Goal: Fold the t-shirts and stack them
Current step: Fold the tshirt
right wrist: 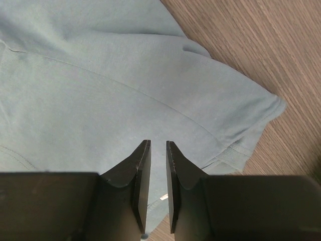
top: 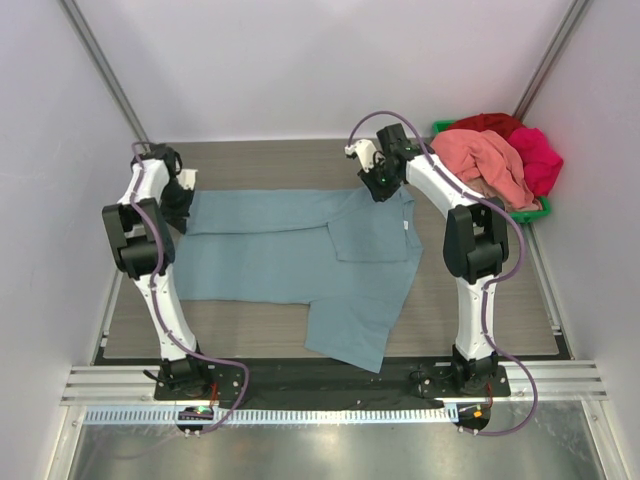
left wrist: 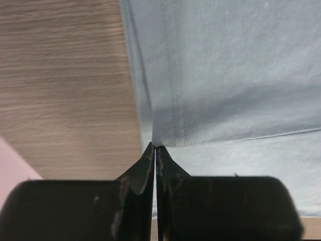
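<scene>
A large blue-grey t-shirt (top: 290,250) lies spread on the wooden table (top: 500,310), its right part folded over and a lower flap reaching the front edge. My left gripper (top: 181,203) is at the shirt's left edge. In the left wrist view it (left wrist: 155,146) is shut, pinching a folded hem corner of the shirt (left wrist: 225,75). My right gripper (top: 384,185) is over the shirt's far right corner. In the right wrist view it (right wrist: 158,143) is narrowly open and empty above the cloth (right wrist: 100,75), near a sleeve. Salmon-pink (top: 485,160), magenta (top: 538,155) and red (top: 485,123) shirts are heaped at the back right.
The heaped shirts fill a green bin (top: 545,209) at the table's back right corner. White walls close in on the left, back and right. A metal rail (top: 330,385) runs along the near edge by the arm bases.
</scene>
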